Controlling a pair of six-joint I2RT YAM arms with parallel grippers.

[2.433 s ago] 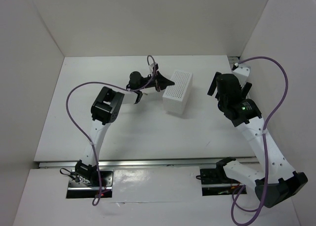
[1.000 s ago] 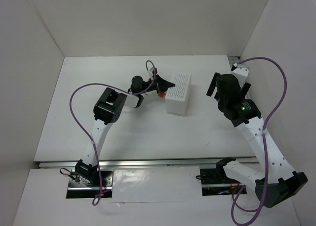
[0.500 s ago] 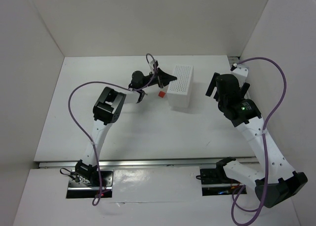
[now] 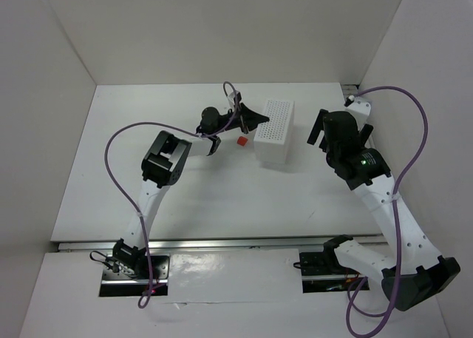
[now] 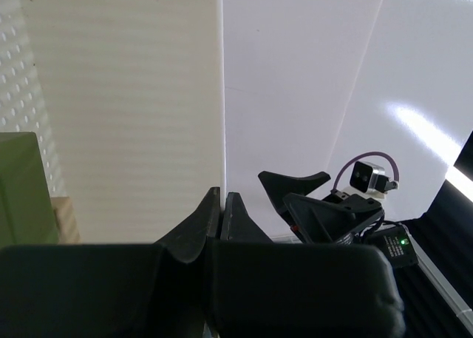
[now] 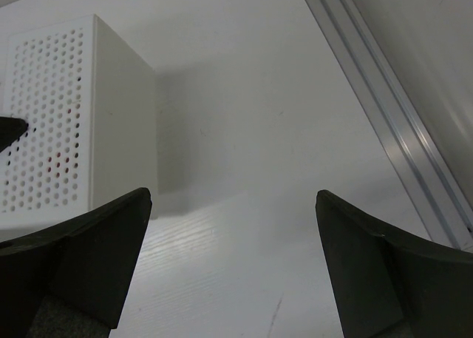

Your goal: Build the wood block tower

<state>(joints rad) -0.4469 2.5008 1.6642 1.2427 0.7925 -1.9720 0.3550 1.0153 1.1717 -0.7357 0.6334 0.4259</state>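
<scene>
Left end effector (image 4: 259,117) is pressed together and pinching the left edge of the one white perforated box (image 4: 275,131), far middle of the worktop (image 4: 185,197). Right end effector (image 4: 341,125) is spread wide, empty, right of the box and apart from it. Block count: one red block (image 4: 241,140) loose on the worktop just left of the box, near my left tips. Left wrist view adds one green block (image 5: 18,183) with one tan block (image 5: 65,220) right beside it.
</scene>
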